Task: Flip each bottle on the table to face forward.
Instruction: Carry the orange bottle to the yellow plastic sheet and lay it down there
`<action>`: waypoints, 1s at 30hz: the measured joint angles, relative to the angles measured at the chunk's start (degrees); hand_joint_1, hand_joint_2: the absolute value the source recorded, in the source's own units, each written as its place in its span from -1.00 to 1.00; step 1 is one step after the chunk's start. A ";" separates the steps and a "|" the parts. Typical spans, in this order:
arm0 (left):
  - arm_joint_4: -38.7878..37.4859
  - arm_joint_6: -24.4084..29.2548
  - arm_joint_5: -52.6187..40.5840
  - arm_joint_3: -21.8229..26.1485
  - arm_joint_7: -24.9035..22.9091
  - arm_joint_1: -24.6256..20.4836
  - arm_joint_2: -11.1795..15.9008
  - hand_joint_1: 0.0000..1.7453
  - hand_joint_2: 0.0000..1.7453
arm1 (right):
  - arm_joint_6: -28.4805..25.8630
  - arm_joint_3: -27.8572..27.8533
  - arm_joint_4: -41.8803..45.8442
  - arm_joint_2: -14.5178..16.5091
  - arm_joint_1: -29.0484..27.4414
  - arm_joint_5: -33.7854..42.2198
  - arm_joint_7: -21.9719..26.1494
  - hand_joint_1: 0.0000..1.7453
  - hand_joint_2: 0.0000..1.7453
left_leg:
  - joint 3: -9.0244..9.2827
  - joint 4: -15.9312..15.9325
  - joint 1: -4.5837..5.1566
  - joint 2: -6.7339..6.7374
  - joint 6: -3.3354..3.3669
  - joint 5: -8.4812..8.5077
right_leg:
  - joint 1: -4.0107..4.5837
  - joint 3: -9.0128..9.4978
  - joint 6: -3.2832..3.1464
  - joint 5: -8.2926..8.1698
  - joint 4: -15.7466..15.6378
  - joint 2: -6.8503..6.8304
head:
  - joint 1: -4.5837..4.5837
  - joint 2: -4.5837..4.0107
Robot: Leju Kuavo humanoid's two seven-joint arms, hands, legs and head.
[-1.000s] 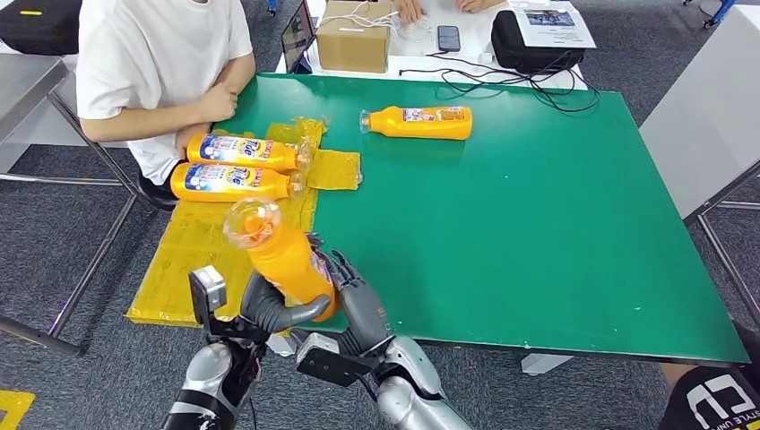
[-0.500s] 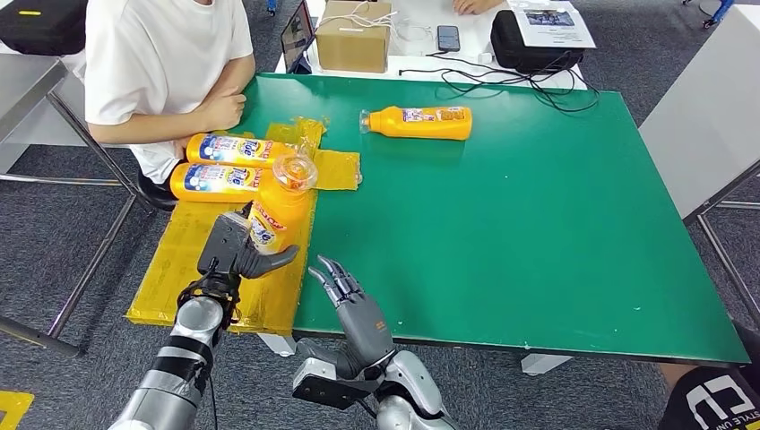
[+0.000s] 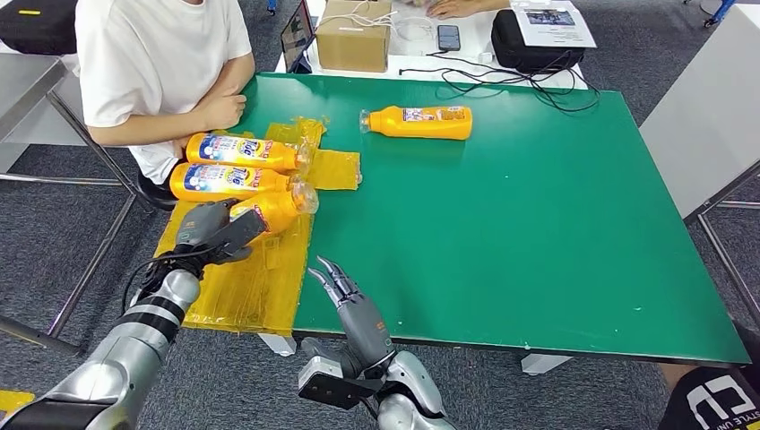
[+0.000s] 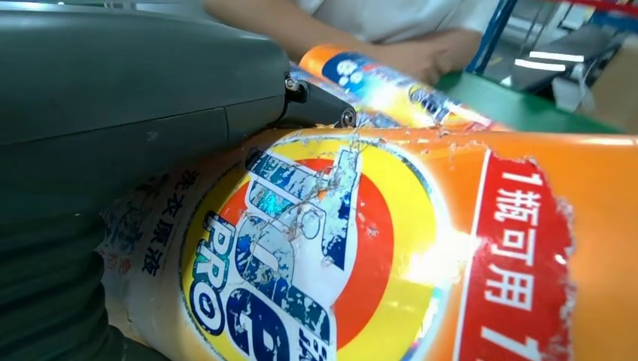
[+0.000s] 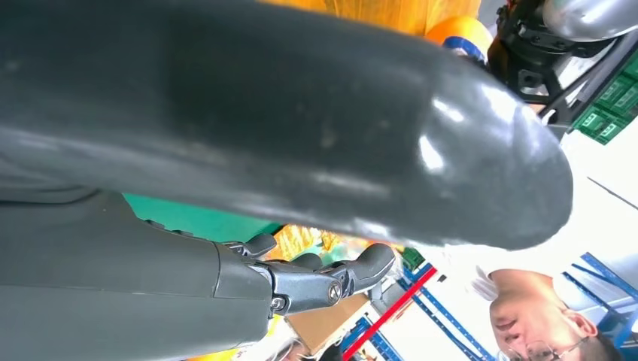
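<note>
My left hand (image 3: 213, 233) grips an orange detergent bottle (image 3: 274, 208) that lies low over the yellow mat (image 3: 242, 287), cap pointing toward the green table (image 3: 538, 233). In the left wrist view its printed label (image 4: 361, 248) faces the camera under my hand (image 4: 113, 150). Two more orange bottles (image 3: 240, 150) (image 3: 228, 181) lie label-up on the mat just beyond it, one of them seen as the bottle (image 4: 376, 79) behind. Another orange bottle (image 3: 421, 122) lies on the table's far side. My right hand (image 3: 349, 300) is open at the table's front edge, fingers (image 5: 323, 282) spread and holding nothing.
A person in a white shirt (image 3: 152, 63) sits at the table's far left corner, forearm near the mat. Beyond the table stand a cardboard box (image 3: 354, 36), a phone (image 3: 448, 38), a black bag (image 3: 533, 49) and cables (image 3: 502, 81).
My left hand carried the bottle from upright near the front edge away to the mat and tipped it down beside the two bottles. My right hand stayed open and barely moved.
</note>
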State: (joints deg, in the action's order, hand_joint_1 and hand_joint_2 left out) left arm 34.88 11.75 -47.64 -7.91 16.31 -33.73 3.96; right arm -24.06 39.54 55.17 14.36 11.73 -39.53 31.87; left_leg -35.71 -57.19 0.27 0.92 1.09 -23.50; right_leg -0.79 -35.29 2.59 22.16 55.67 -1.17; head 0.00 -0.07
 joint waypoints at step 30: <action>-5.82 -15.16 13.93 -4.29 8.72 -2.71 3.52 -1.00 1.00 | -0.08 -0.79 -3.86 -0.20 2.31 3.69 4.15 -1.00 -1.00 | 0.16 0.00 0.02 0.00 -0.02 0.00 | -0.01 0.11 -0.01 -0.01 0.03 0.00 | 0.00 0.00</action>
State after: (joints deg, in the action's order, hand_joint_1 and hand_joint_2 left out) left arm 29.06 -3.41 -33.71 -12.19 25.03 -36.44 7.47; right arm -24.15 38.75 51.30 14.16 14.04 -35.83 36.01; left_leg -35.56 -57.20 0.29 0.93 1.08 -23.50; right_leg -0.80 -35.18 2.57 22.15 55.70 -1.17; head 0.00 -0.07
